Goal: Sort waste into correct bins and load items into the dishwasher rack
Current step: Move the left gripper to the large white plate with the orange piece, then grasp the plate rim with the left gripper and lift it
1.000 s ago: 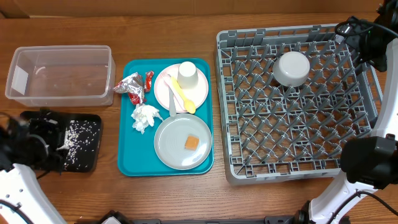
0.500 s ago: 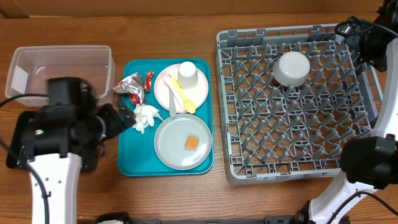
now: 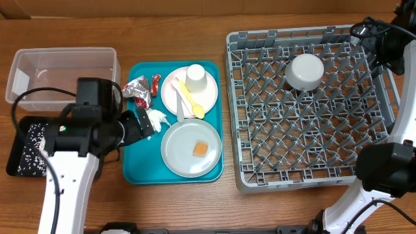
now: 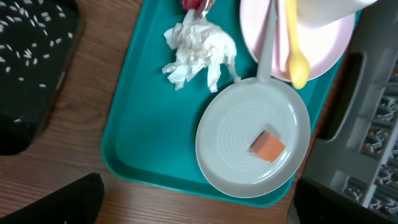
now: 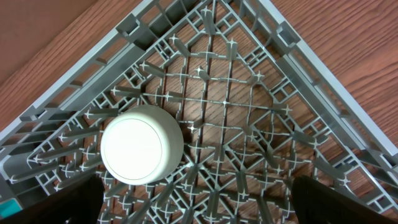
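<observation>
Napkin [image 4: 198, 55] on teal tray [image 4: 142, 138], just beside grey plate [image 4: 231, 134]. My left claw [image 3: 142, 123] has swung over from black tray [image 3: 14, 161], rice [image 4: 25, 37] lying there; jaws wide apart, empty, by napkin. Likely next grab: grey plate.

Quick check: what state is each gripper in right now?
Left gripper: open, holding nothing, beside the napkin.
Right gripper: open, holding nothing, at the dishwasher rack corner.
</observation>
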`<move>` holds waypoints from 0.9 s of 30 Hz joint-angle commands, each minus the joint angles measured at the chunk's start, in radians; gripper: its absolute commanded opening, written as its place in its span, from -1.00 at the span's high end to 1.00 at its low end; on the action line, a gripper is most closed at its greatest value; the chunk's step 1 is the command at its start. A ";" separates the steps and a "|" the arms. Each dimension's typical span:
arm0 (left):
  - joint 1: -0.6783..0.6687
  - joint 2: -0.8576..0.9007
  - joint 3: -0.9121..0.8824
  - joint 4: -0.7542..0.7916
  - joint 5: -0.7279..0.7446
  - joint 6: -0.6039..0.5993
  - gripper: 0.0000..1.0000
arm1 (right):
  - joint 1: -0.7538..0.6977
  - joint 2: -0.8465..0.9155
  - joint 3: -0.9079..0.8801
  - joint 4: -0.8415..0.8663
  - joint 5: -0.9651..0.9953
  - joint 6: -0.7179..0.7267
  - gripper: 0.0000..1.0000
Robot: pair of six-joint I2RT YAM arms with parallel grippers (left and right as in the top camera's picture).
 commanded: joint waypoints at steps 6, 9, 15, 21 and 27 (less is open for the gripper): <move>-0.035 0.142 -0.167 0.060 0.034 0.024 -1.00 | 0.000 -0.006 0.012 0.002 0.009 0.005 -1.00; -0.061 0.161 -0.167 0.093 0.042 0.069 -1.00 | 0.000 -0.006 0.012 0.002 0.009 0.005 -1.00; -0.135 0.200 -0.174 0.115 -0.002 0.007 -0.89 | 0.000 -0.006 0.012 0.002 0.009 0.005 -1.00; -0.206 0.301 -0.205 0.182 -0.006 -0.004 -0.94 | 0.000 -0.006 0.012 0.002 0.009 0.005 -1.00; -0.229 0.417 -0.205 0.238 -0.010 -0.011 -0.82 | 0.000 -0.006 0.012 0.002 0.009 0.005 -1.00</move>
